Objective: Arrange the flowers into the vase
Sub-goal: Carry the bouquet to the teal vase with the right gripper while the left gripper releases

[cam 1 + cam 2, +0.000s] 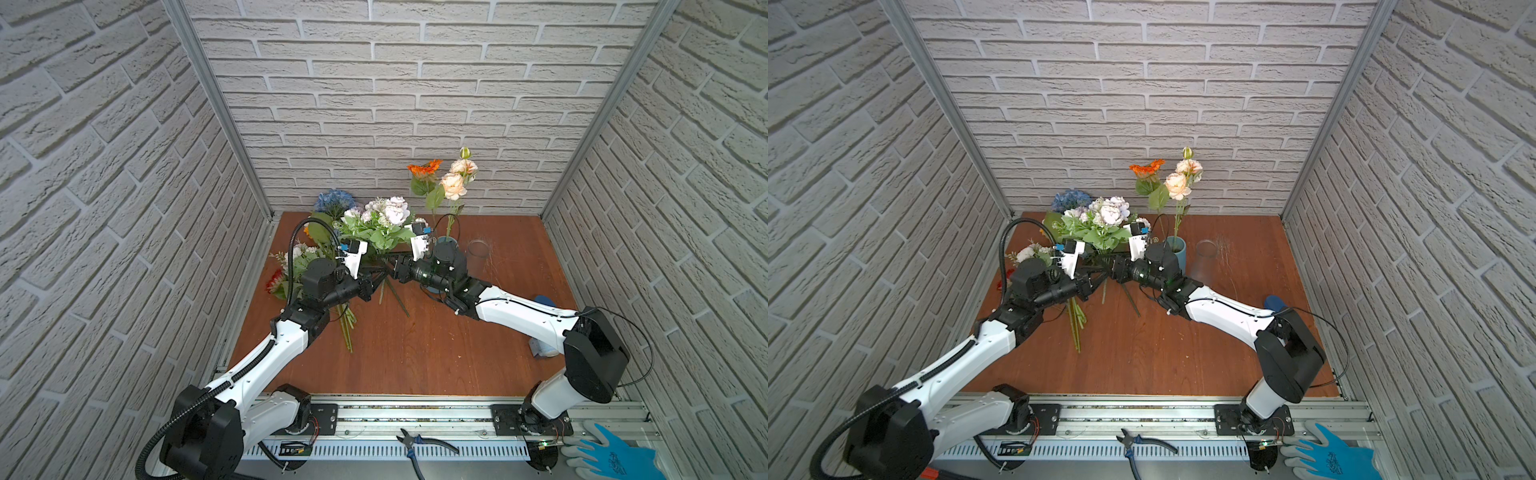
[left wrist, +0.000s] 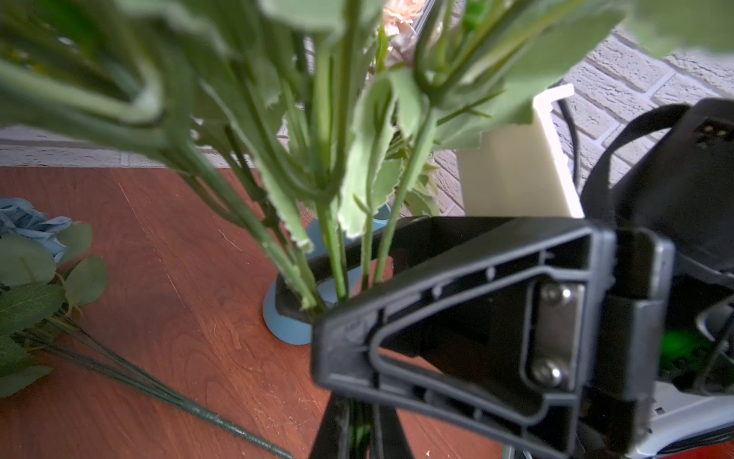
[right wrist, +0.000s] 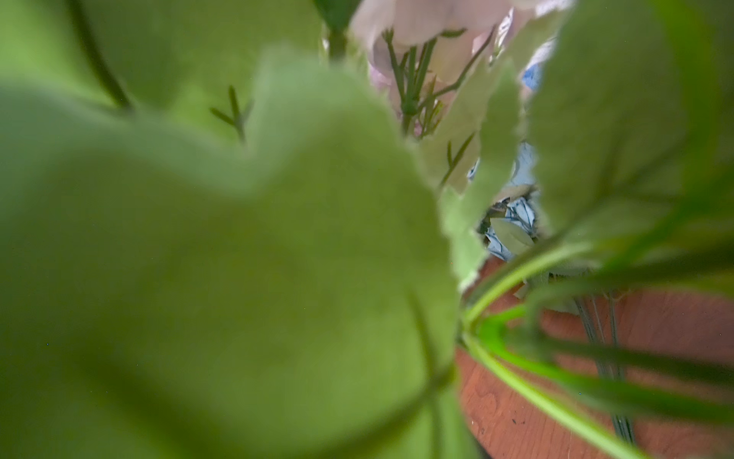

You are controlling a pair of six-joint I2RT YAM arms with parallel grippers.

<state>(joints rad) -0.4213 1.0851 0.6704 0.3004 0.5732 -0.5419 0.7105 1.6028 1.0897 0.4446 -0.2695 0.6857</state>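
A bunch of flowers with lilac and white blooms (image 1: 386, 216) (image 1: 1106, 214) is held upright above the table's middle. My left gripper (image 1: 379, 276) (image 2: 359, 433) is shut on its green stems from the left. My right gripper (image 1: 391, 266) (image 2: 313, 314) comes in from the right, open, its jaws standing apart around the same stems a little higher up. The blue vase (image 1: 1177, 249) (image 2: 286, 330) stands just behind, holding an orange daisy (image 1: 424, 168) and peach blooms (image 1: 455, 183). In the right wrist view blurred leaves (image 3: 238, 258) fill the picture and hide the fingers.
A blue hydrangea (image 1: 334, 201) lies at the back left. A white and red bunch (image 1: 291, 262) lies under the left arm, its stems (image 1: 347, 328) pointing forward. A clear glass vase (image 1: 478, 253) stands right of the blue one. Pliers (image 1: 419, 444) and a blue glove (image 1: 611, 453) lie on the front rail.
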